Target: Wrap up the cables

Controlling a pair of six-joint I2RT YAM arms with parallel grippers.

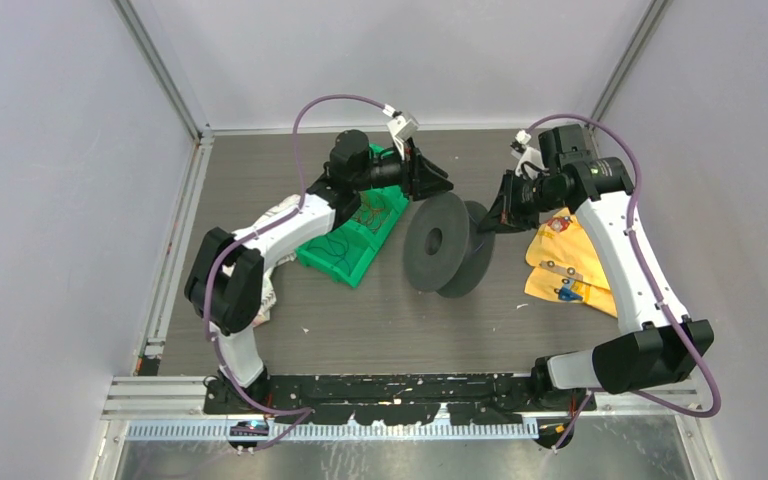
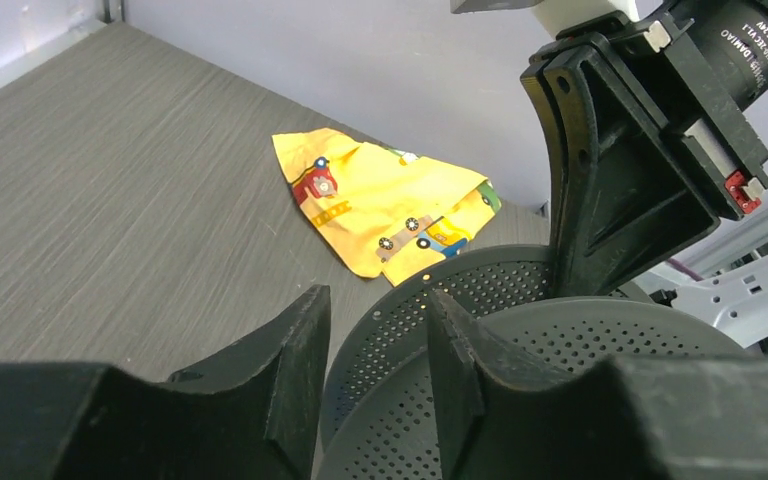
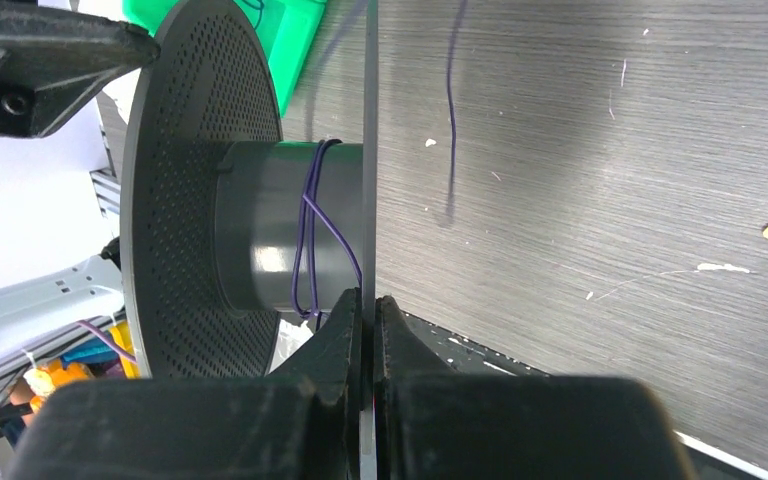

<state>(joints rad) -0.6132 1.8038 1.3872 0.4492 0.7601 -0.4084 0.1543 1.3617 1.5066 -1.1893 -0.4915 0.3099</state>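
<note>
Dark grey perforated spool (image 1: pixel 447 243) held up in the air above mid-table, right gripper (image 3: pixel 368 305) pinched tight on one flange's edge, left gripper (image 2: pixel 375 310) with jaws apart near the other flange, thin purplish cable (image 3: pixel 308 230) looped loosely round the core, green tray (image 1: pixel 353 228) nearby

Bright, even overhead light, soft shadows. Wrist cams: close foreground blurry, mild sheen on spool (image 3: pixel 265 240) hub. Top cam slightly soft.

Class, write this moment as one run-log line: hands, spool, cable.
left hand: open beside spool | right hand: shut on spool flange | cable: few turns on hub
</note>
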